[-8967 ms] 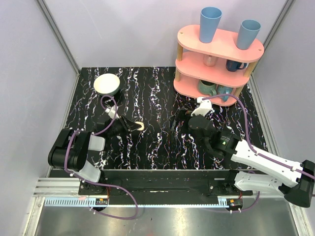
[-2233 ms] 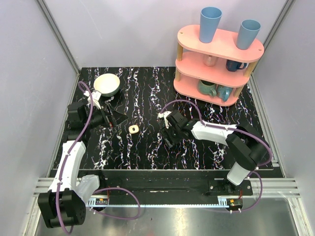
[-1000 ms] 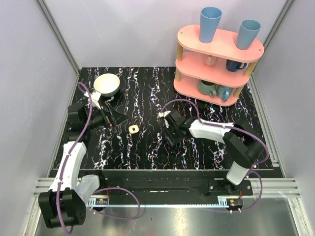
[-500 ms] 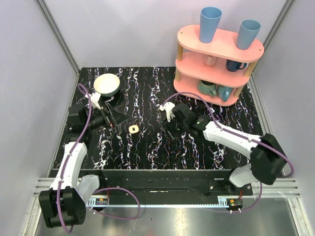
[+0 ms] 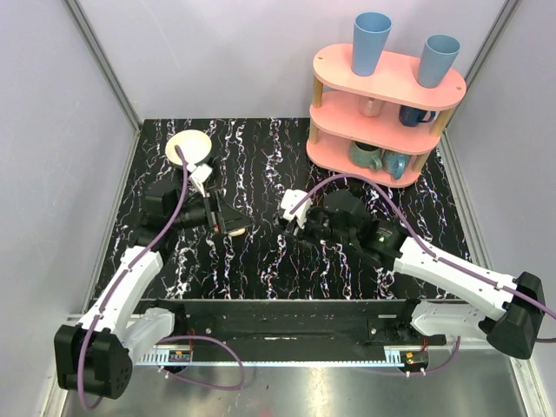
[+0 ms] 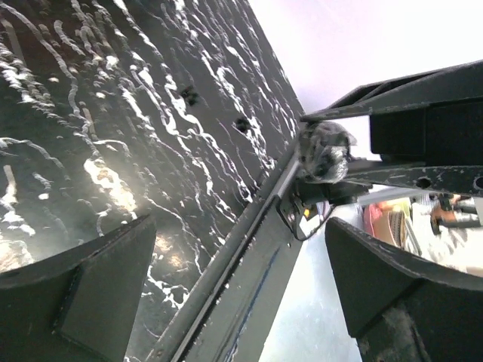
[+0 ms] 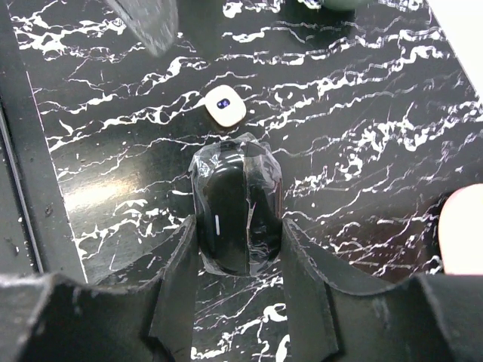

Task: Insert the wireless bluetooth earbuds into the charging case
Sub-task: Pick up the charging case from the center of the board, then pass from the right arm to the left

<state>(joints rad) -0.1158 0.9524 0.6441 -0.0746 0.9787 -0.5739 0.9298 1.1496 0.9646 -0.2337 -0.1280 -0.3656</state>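
The charging case (image 7: 225, 105) is a small cream-beige rounded square with a dark centre, lying flat and free on the black marble table. From above, the charging case (image 5: 236, 230) shows only as a pale sliver under my left gripper (image 5: 230, 217). That left gripper (image 6: 241, 302) is open, with only the table edge and the rail between its fingers. My right gripper (image 7: 240, 226) is shut on a glossy black oval object (image 7: 234, 215) wrapped in clear film, just short of the case. Seen from above, the right gripper (image 5: 300, 223) is at mid-table. The earbuds do not show.
A cream bowl (image 5: 187, 146) sits at the table's back left. A pink three-tier shelf (image 5: 387, 104) with cups and mugs stands at the back right. A metal rail (image 6: 249, 271) runs along the table's near edge.
My left gripper has moved right, from beside the bowl to over the cream case. The right arm has swung and straightened, with its gripper staying near mid-table on the black object.
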